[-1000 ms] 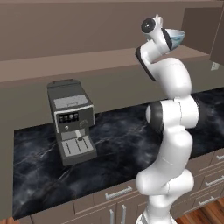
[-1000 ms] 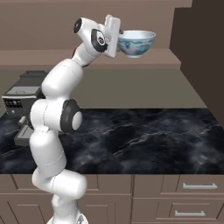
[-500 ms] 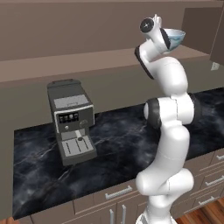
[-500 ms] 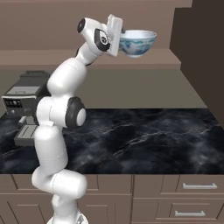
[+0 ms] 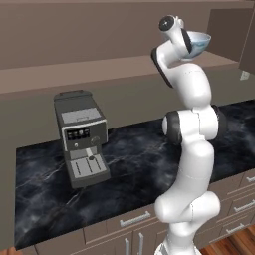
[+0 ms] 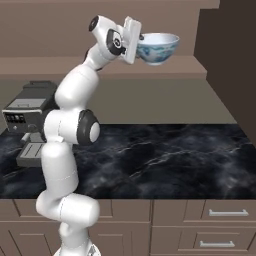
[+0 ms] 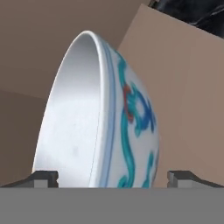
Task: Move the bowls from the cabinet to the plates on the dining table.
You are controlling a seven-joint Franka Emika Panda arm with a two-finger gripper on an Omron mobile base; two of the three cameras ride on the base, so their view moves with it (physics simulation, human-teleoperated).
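1. The cabinet is brown wood, with a plain brown shelf running along the wall above a black marble counter.
2. A grey coffee machine stands on that counter, well below and to the left of the raised arm.
3. The bowl is white and fairly deep, with blue and teal flower scrolls and a touch of red on its outside; its inside is plain white.
4. It sits upright at shelf level, right at the gripper.
5. From the hand camera, the bowl's rim and side wall lie between the two dark fingertips, open inside to the left.
6. The jaws stand spread wide on either side of it; I cannot tell whether they touch it.
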